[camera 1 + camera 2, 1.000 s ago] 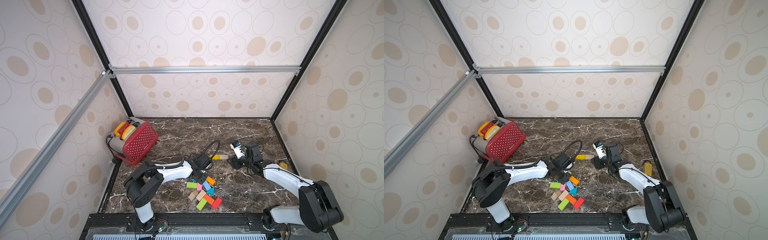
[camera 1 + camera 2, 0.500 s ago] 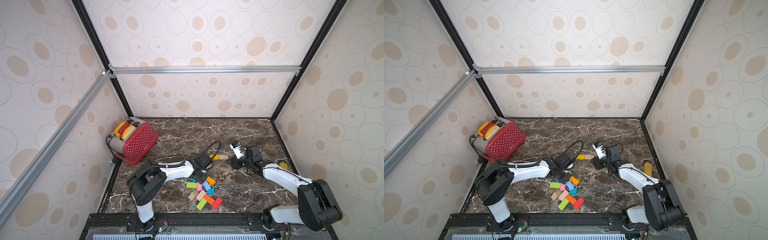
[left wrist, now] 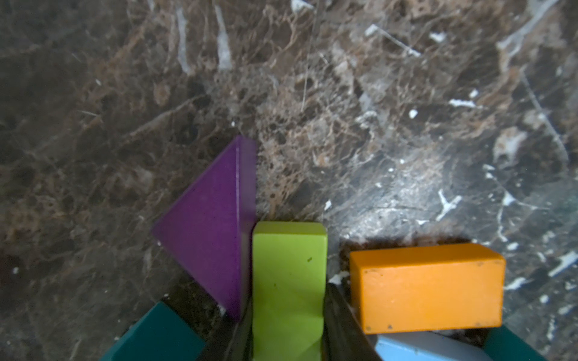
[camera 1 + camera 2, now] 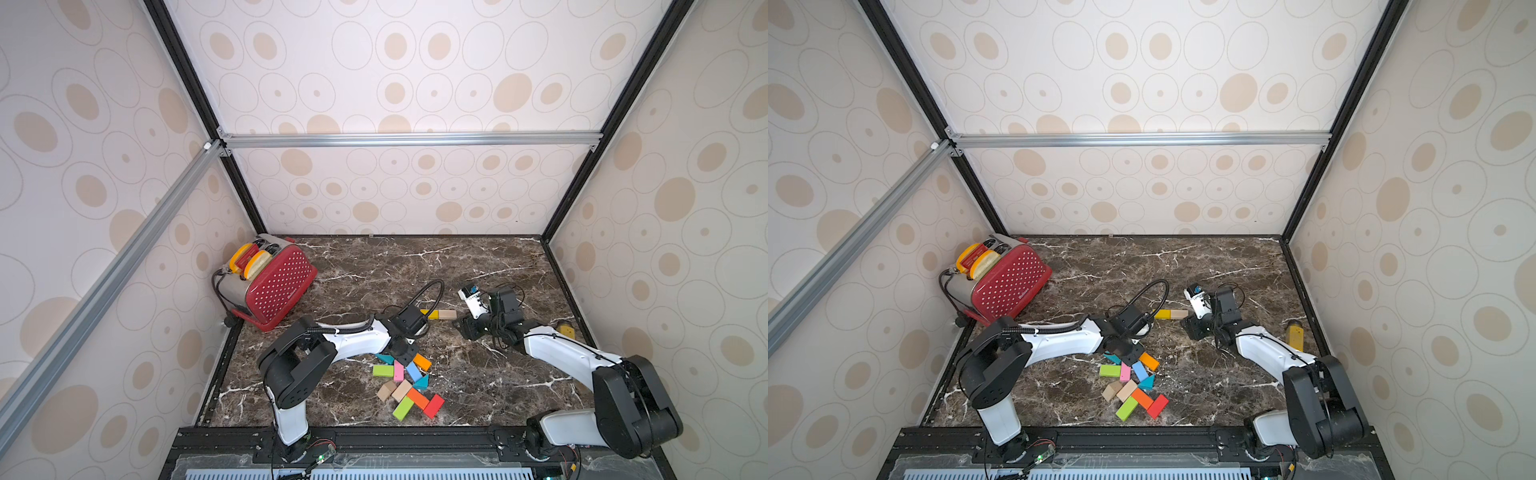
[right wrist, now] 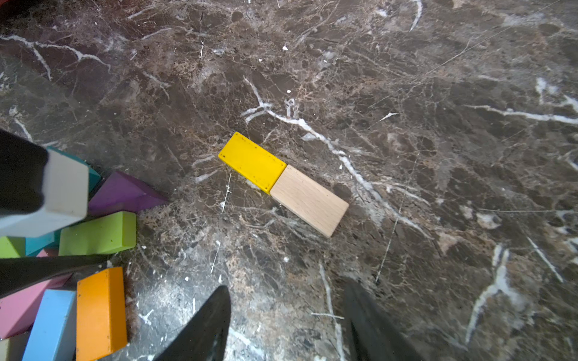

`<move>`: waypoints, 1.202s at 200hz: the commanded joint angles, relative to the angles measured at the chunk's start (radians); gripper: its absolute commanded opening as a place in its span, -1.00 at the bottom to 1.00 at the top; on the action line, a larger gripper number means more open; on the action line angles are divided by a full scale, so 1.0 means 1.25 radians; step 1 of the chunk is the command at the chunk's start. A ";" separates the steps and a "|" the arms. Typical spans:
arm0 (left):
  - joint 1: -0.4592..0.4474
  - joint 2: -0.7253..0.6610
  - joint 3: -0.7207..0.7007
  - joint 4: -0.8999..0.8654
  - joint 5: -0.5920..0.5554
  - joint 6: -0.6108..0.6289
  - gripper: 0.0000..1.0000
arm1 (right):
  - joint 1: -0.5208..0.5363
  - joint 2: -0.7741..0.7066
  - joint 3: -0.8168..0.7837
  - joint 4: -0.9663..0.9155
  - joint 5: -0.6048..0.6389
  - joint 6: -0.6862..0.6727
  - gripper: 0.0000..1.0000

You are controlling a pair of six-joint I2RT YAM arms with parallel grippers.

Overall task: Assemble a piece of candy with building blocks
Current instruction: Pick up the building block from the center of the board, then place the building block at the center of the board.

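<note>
Left arm: stretched low from its base across the marble table (image 4: 478,266), wrist bent down over the block pile (image 4: 405,384).
Left gripper (image 3: 286,328): closing on the lime-green block (image 3: 287,281), purple wedge (image 3: 212,218) and orange block (image 3: 428,287) just beside it.
Right arm: reaching in low, elbow raised.
Right gripper (image 5: 284,325): jaws apart, empty, near the yellow block (image 5: 251,161) touching the tan block (image 5: 309,200) end to end, beyond the pile.
</note>
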 commanded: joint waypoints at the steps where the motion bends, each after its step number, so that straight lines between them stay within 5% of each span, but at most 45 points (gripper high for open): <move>1: 0.000 -0.023 0.023 -0.031 -0.017 0.011 -0.31 | 0.003 0.007 -0.004 0.016 -0.015 -0.006 0.23; 83: -0.002 -0.047 0.220 -0.154 0.003 0.145 -0.36 | 0.000 -0.020 -0.032 0.060 0.048 0.016 0.23; 155: 0.000 0.113 0.350 -0.179 0.062 0.480 -0.41 | -0.064 -0.112 -0.090 0.079 0.156 0.069 0.25; 240: 0.042 0.248 0.458 -0.225 0.141 0.635 -0.39 | -0.091 -0.110 -0.114 0.116 0.144 0.084 0.26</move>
